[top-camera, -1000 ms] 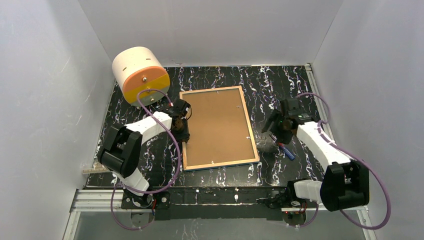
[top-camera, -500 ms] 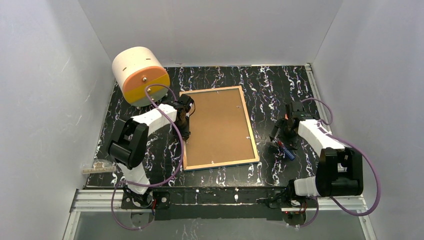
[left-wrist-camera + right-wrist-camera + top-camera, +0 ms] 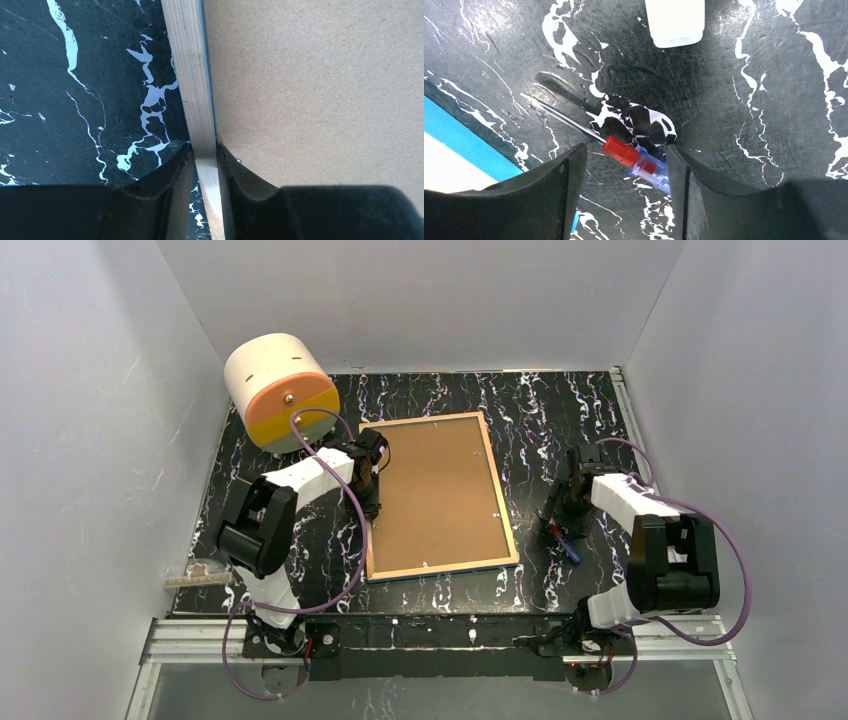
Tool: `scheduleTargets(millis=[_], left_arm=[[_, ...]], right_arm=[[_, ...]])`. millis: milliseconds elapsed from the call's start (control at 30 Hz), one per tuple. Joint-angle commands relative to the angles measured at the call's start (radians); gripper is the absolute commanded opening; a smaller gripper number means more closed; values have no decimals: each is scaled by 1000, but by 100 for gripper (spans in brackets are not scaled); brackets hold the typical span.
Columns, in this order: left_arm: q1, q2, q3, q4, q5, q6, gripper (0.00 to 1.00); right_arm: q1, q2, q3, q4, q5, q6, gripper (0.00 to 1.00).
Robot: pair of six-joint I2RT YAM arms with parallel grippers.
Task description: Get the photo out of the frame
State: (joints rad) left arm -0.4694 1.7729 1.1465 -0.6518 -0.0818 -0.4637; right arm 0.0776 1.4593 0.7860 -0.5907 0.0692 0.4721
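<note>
The frame (image 3: 367, 530) lies face down in the middle of the table, its light wooden edging up and the brown backing board (image 3: 440, 495) filling it. The photo is hidden under the board. My left gripper (image 3: 368, 498) is shut on the frame's left rail; in the left wrist view its jaws (image 3: 205, 150) pinch the wooden edging (image 3: 190, 75) beside the board (image 3: 320, 90). My right gripper (image 3: 568, 512) is open, low over the table right of the frame. In the right wrist view the frame's blue edge (image 3: 464, 145) shows at the left.
A screwdriver (image 3: 636, 157) with a red collar and clear blue handle lies between my right gripper's open fingers (image 3: 569, 180); it also shows in the top view (image 3: 566, 540). A white and orange cylinder (image 3: 280, 390) stands back left. A white rounded object (image 3: 675, 22) lies ahead.
My right gripper has come down over the screwdriver, and the arm has folded back. My left gripper shifted slightly along the frame's left rail, then held still.
</note>
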Motion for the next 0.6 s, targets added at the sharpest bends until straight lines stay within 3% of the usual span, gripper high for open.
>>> scheduleTargets(millis=[0, 200, 567], left_arm=[[11, 21, -21, 119, -75, 5, 26], [11, -8, 6, 113, -51, 5, 36], [11, -55, 24, 99, -26, -8, 40]], right_arm=[[-7, 15, -16, 35, -61, 3, 64], [-7, 18, -41, 52, -104, 16, 58], [-4, 25, -43, 71, -130, 12, 46]])
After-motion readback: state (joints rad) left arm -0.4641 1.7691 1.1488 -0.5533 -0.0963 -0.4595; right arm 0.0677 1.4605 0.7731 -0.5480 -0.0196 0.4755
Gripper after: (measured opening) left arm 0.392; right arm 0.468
